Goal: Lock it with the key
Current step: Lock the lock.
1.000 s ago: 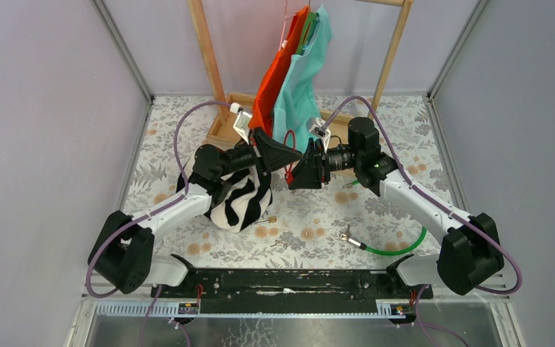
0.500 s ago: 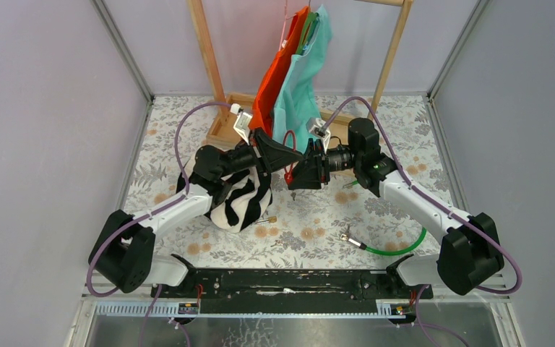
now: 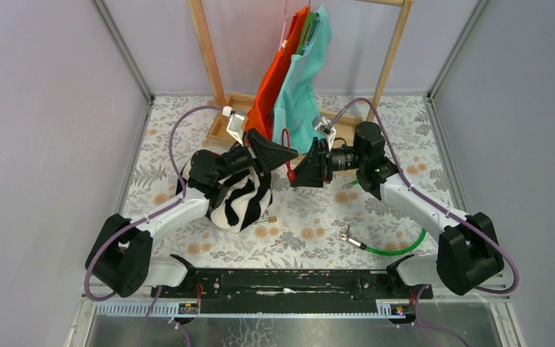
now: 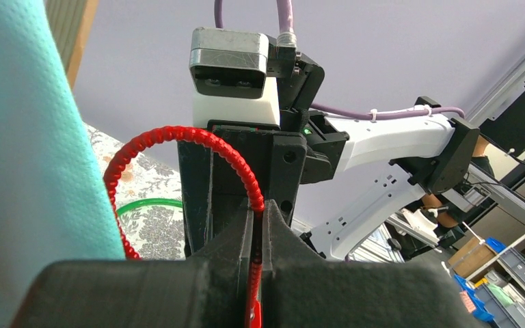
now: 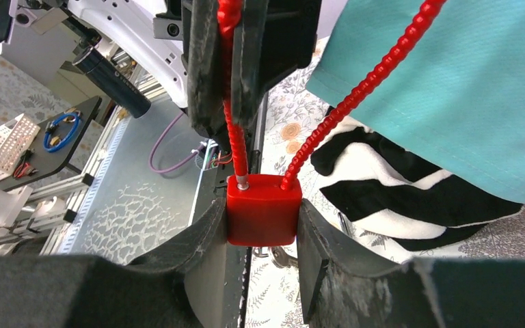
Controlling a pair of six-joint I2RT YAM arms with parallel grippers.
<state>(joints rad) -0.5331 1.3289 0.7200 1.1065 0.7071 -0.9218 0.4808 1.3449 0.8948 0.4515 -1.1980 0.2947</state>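
** Still Gripping the Red Lock**

Held almost still since a second ago, both arms together.

Still squeezing the red lock by its two sides in the right jaws, clenched tight; still pinching the red cord in the left jaws, clenched too, just above the lock. Holding that lock up in the air, above the desk, close to the blue-green cloth and near the striped cloth.

Looks like both cord ends meeting the top of the lock, with the silver tip of one end right at its hole; hard to tell if pushed all the way in.

Key hanging at the underside of the lock; a small gold thing lying on the desk beside the striped cloth, but too small to tell what. Also lying on the desk, near the right arm: a green cord.

Probably just holding steady for working; locking not done yet. Likely next: press the cord end home; then free one pair of jaws, take hold of the key and turn it.
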